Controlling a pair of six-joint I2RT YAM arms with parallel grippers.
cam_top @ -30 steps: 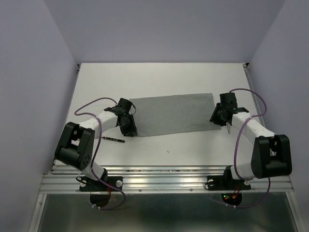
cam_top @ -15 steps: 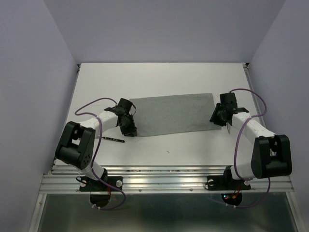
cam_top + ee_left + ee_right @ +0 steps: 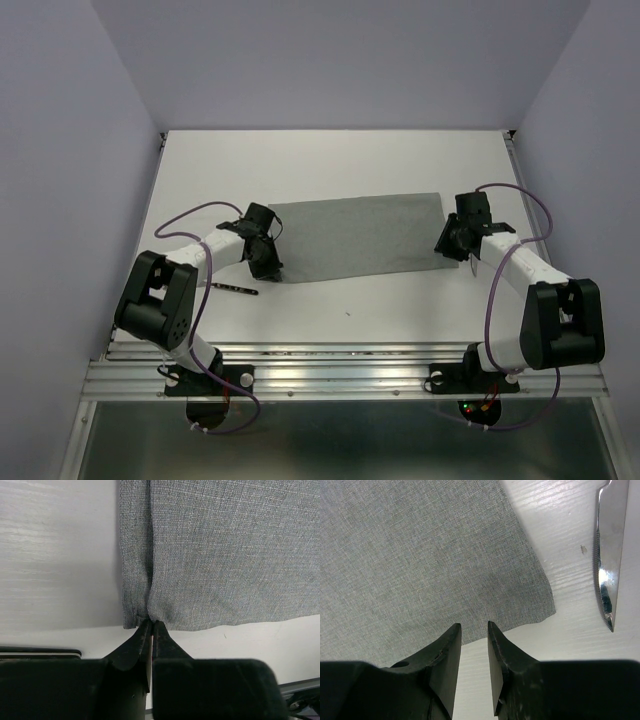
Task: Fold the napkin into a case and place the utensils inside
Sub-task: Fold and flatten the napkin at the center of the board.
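Whereas its jaws stood apart a second ago, the left gripper (image 3: 151,627) now pinches, apparently, the near-left edge of the napkin (image 3: 355,238), unmoved on the table (image 3: 330,160); the right gripper (image 3: 473,635) stays slightly spread over its near-right corner.

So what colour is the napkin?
The napkin is plain grey, unpatterned; left wrist view shows it best.

1. One plain mid-grey cloth napkin (image 3: 358,236), mid-table.
2. Two thin metal utensils: a dark-handled one (image 3: 235,289) at the near left, and a shiny serrated knife (image 3: 606,555) at the right.
3. Two black two-finger grippers: left gripper (image 3: 151,625) and right gripper (image 3: 474,630).
4. One white table (image 3: 340,160).
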